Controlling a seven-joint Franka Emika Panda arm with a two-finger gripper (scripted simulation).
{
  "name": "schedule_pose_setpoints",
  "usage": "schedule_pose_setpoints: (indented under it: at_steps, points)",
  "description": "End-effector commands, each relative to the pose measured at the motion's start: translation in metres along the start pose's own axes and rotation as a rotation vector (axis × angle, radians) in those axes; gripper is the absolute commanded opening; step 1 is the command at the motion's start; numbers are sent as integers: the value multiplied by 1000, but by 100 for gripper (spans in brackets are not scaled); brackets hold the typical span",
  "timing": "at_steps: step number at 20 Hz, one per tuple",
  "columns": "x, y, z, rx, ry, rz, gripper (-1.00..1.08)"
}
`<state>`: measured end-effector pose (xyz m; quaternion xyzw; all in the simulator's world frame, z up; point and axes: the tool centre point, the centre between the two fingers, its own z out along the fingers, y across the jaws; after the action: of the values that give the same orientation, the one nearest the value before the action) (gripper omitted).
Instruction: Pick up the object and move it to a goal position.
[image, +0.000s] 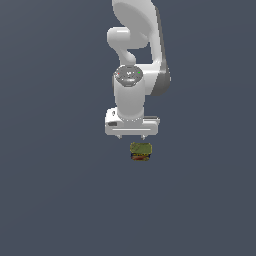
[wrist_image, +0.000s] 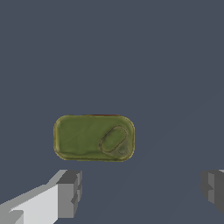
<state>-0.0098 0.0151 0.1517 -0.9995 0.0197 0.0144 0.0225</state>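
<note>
A: Where does the object lie?

B: The small boxy object with a mottled olive-green top (image: 141, 150) rests on the flat slate-grey surface (image: 55, 200), just in front of the white two-fingered gripper (image: 131, 136) in the exterior view. Its side facing that camera shows brown-red and dark patches.

A: And from the wrist camera?

B: There the object (wrist_image: 94, 138) shows as a rounded olive-green rectangle with a raised rim and an oval pull-tab shape pressed into the lid toward one end. A thin brown-red edge peeks along its far long side.

A: Is the gripper holding it?

B: No. In the wrist view the gripper (wrist_image: 142, 190) has its two grey fingertips (wrist_image: 70, 192) set wide apart, one near each side of the picture, with only bare surface between them. The object sits outside that gap, off toward one finger and apart from both. Nothing touches it.

A: How wide is it against the gripper?

B: Narrower. In the exterior view the object is clearly shorter than the white crossbar of the hand above it.

A: What about the arm?

B: The white jointed Panda arm (image: 137, 45) comes down from the top of the exterior view, wrist pointing straight down, and the hand hangs above the surface, a little toward the exterior view's left of the object.
</note>
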Motion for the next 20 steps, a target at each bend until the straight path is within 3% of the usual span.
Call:
schedule_pose_setpoints:
  at_steps: [1,20]
  points:
    - [0,0,0,0,0,0,100]
    - [-4,-9,10,-21,-7,-58,100]
